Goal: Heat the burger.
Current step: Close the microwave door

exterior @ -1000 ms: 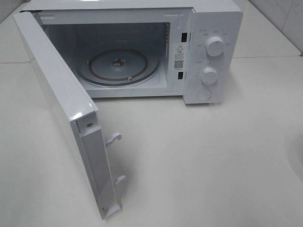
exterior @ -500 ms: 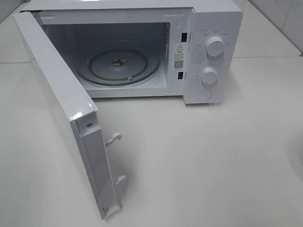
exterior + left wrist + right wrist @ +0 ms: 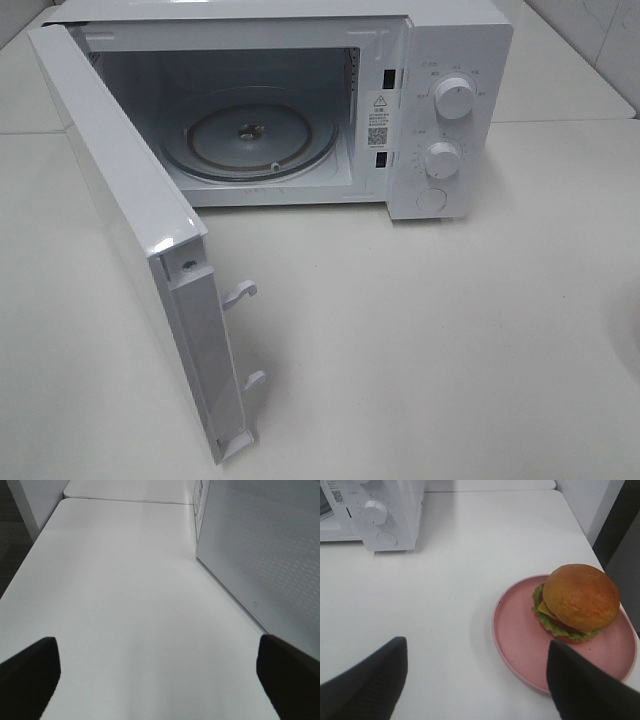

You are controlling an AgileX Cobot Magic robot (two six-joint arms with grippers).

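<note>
The white microwave (image 3: pixel 300 100) stands in the upper half of the exterior high view, on the white tabletop (image 3: pixel 450 350); its door (image 3: pixel 130 220) is swung open toward the lower left of the frame, and the glass turntable (image 3: pixel 250 140) lies bare inside; two white knobs, the upper knob (image 3: pixel 455 100) and the lower knob (image 3: pixel 441 158), sit on the panel at the right. No arm shows in this view. In the right wrist view the burger (image 3: pixel 577 602) sits on the pink plate (image 3: pixel 520 640) at the right of the frame, nearer the plate's far rim; the right tool (image 3: pixel 480 680) hangs above the tabletop with its fingers wide apart, holding nothing. In the left wrist view the left tool (image 3: pixel 160 675) is also wide and empty, beside the perforated door panel.
</note>
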